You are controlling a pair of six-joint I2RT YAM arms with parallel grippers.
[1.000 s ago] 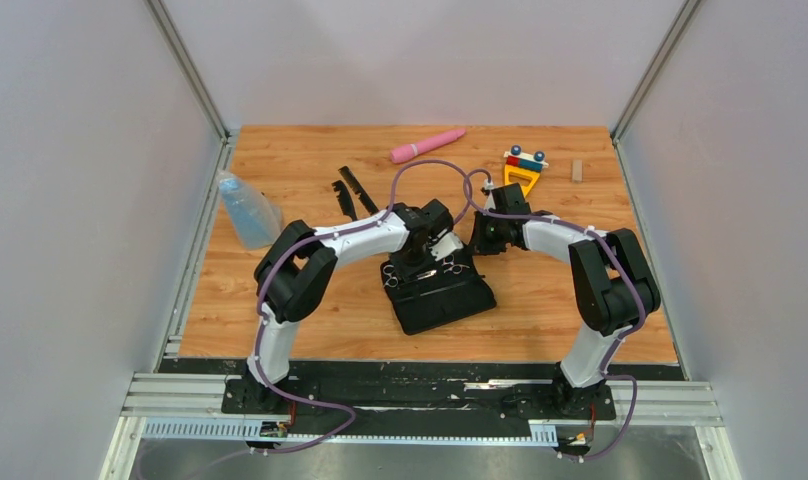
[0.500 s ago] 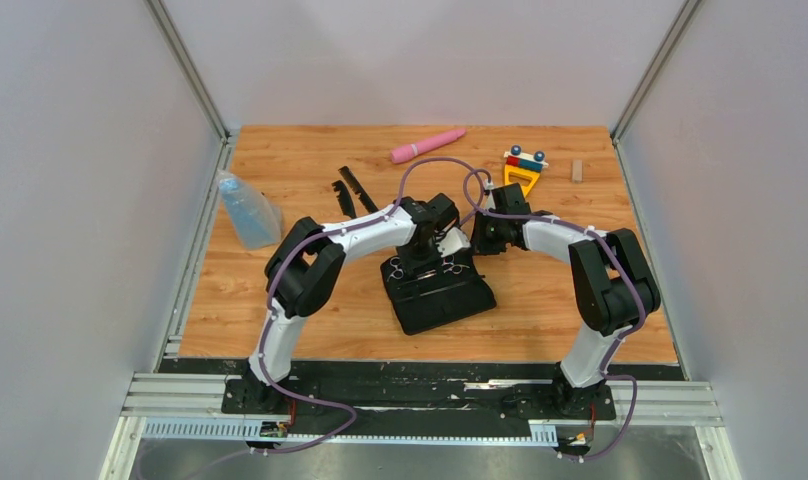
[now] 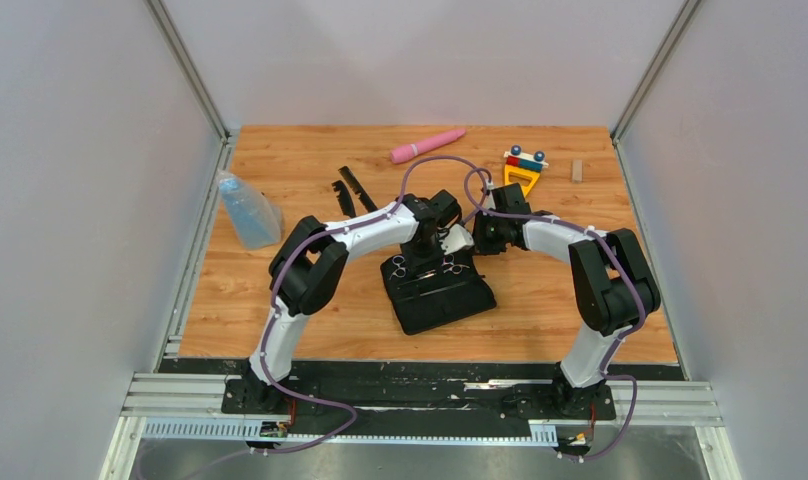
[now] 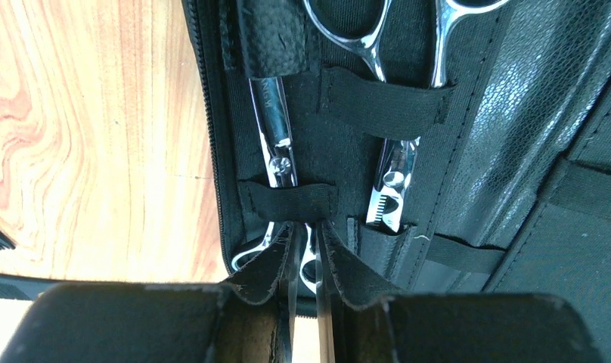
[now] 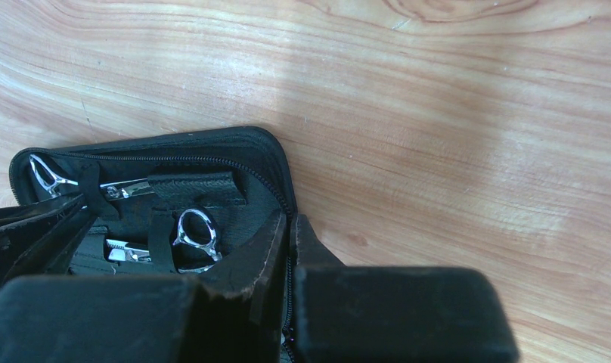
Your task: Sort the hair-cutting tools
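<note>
Wooden table [image 3: 280, 290], open case [image 3: 445, 300] (scissors [image 4: 393, 178] strapped inside), combs [image 3: 358, 187] beyond

Two scissors [image 3: 458, 268] lie in the black case [image 3: 442, 303] (combs [image 3: 358, 188] well apart).

The left arm [image 3: 365, 232] and right arm [image 3: 552, 238] have white shells between bulky black joints, each on a black base [image 3: 255, 396]. A purple cable [image 3: 432, 159] loops along each, held by white ties [image 3: 488, 186]. The black gripper fingers [image 4: 266, 266] show worn, frayed pad edges.

scissor handles [image 4: 359, 47] cropped at top, combs [image 3: 352, 190] tiny
</note>
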